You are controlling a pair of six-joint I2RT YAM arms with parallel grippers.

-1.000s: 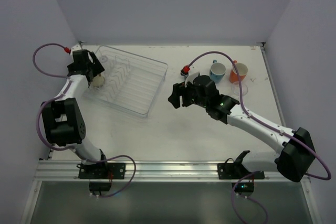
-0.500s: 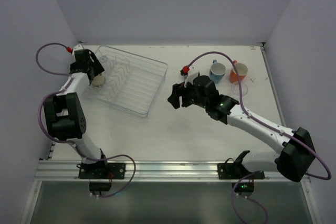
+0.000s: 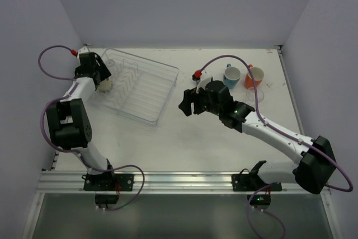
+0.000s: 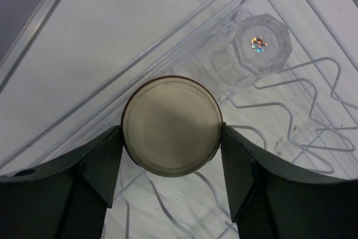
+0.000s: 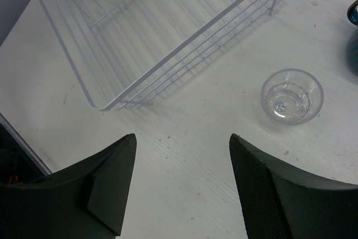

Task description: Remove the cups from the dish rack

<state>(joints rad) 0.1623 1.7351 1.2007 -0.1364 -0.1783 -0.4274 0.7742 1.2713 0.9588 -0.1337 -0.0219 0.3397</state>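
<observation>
The clear dish rack (image 3: 146,90) lies at the table's far left. A cream cup (image 4: 170,126) stands upside down in the rack's left corner, and my left gripper (image 4: 170,134) is shut on it, one finger pressed to each side. A clear tumbler (image 4: 254,51) stands upside down in the rack just beyond. My right gripper (image 5: 182,138) hangs open over bare table right of the rack (image 5: 168,32), holding nothing. Another clear tumbler (image 5: 292,95) stands upright on the table ahead of it. The light blue mug (image 3: 231,74) and the orange cup (image 3: 254,76) stand at the back right.
A dark blue object (image 5: 353,32) shows at the right edge of the right wrist view. The right arm's cable (image 3: 224,59) arcs over the mugs. Side walls close in the table on the left and right.
The left arm's elbow has shifted slightly towards the rack since one second ago. The right arm and the cups on the table have not moved.
</observation>
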